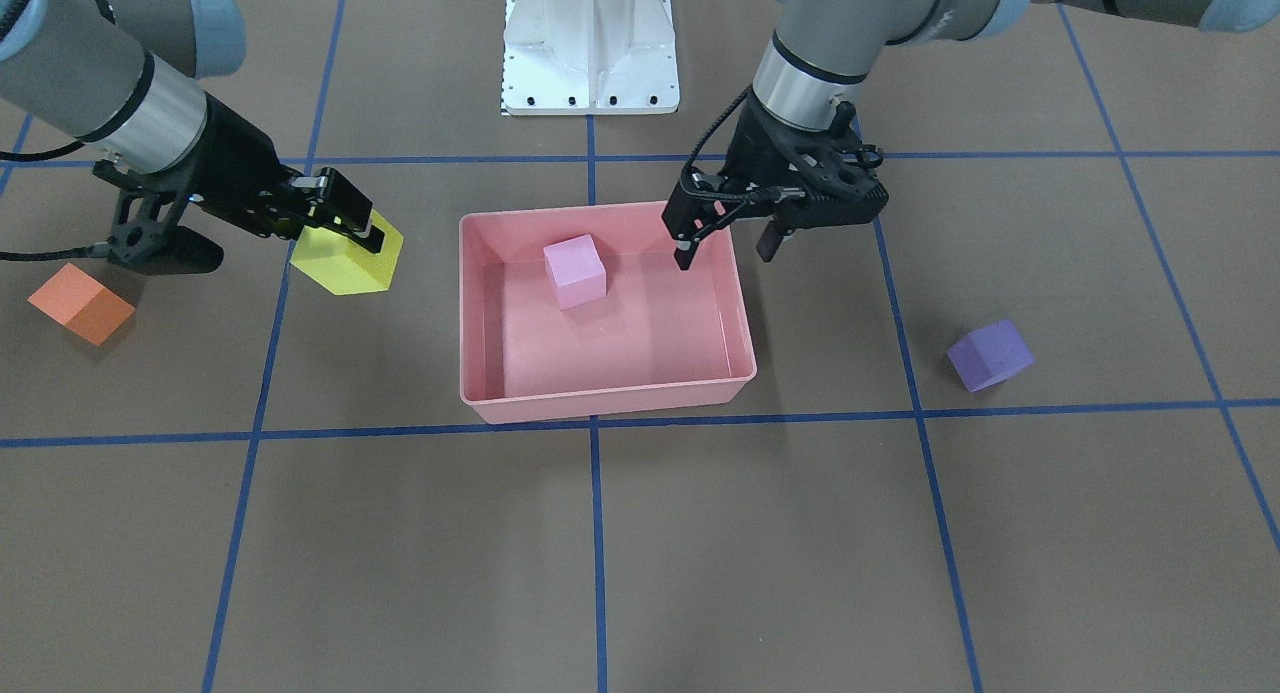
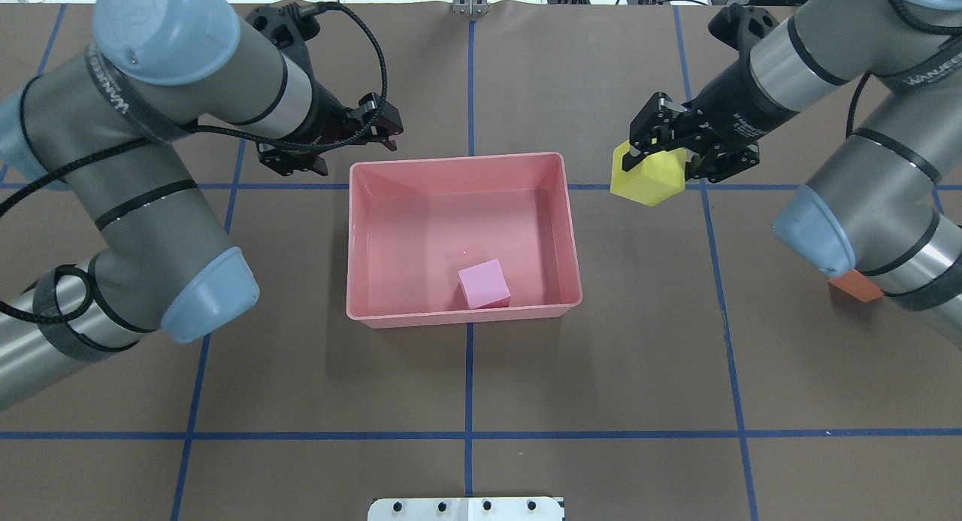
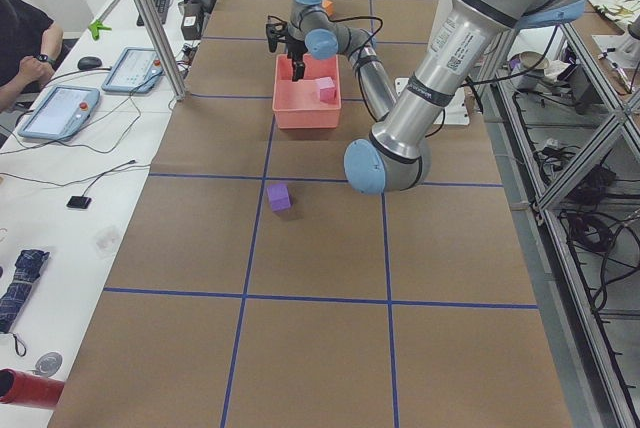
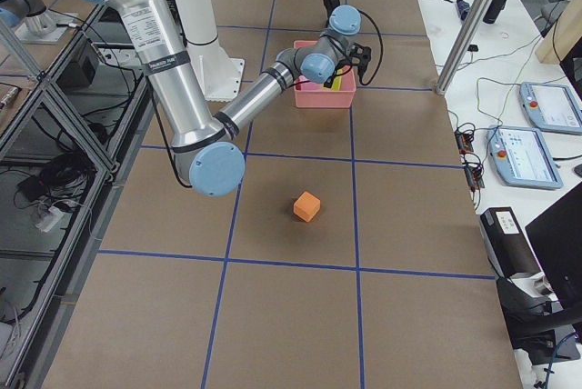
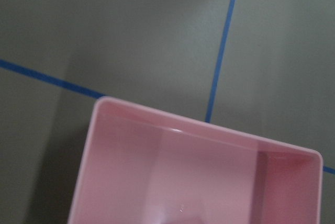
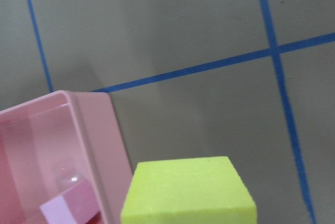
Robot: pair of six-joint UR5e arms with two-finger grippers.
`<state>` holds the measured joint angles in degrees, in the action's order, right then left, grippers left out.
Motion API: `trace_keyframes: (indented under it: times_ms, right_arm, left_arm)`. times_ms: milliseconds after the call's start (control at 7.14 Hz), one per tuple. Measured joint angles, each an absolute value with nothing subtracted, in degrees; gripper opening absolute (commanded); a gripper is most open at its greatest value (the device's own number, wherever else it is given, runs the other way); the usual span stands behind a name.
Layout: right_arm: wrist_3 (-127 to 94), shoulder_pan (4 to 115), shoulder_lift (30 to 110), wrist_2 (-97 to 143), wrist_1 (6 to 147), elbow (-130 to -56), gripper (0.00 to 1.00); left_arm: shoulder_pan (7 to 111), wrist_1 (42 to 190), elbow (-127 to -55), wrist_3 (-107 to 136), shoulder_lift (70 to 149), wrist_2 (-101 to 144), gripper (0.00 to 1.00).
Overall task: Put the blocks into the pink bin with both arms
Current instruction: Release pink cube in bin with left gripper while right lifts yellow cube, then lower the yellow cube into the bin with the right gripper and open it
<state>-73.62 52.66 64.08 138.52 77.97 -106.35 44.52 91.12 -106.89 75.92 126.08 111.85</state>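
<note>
1. The pink bin (image 1: 600,398) sits on the brown table (image 1: 800,573), across a crossing of blue tape lines (image 1: 598,553). The white pedestal (image 1: 590,43) stands near the bin's robot-side wall, apart from it.
2. The pink block (image 1: 575,271) lies on the bin's floor, close to the wall nearest the robot and turned slightly askew to it.
3. The left claw (image 1: 724,256) hangs above the bin's wall on the robot's left side. Its 2 fingers are spread wide with nothing between them. Its wrist camera looks down on 2 corners of the bin.
4. The right claw (image 1: 352,235) is pinching the yellow block (image 1: 340,268) from above. The block is beside the bin on the robot's right, apart from the wall. It is tilted, with 1 corner pointing down, and seems lifted clear of the table.
5. The orange block (image 1: 80,303) rests on the table well apart from the bin on the robot's right, farther out than the yellow block. In the overhead view the right arm hides most of it.
6. The purple block (image 1: 990,354) rests on the table well apart from the bin on the robot's left, with nothing touching it.
7. A person (image 3: 25,43) sits at a side desk, well apart from the bin on the side away from the robot.
</note>
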Motion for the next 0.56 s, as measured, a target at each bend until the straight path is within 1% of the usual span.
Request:
trace_keyframes:
  times_ms: [140,560]
  right_arm:
    - [-73.81,50.46,61.62,135.92,78.12,-105.06,0.0]
    - [-75.89,44.02,55.2,127.76,77.91,-101.06,0.0]
  left_arm:
    - [47.23,88.63,-106.88,69.12,124.11,111.9,1.0]
    - [55.51,86.88,-106.44,51.65,114.68,112.06,1.0]
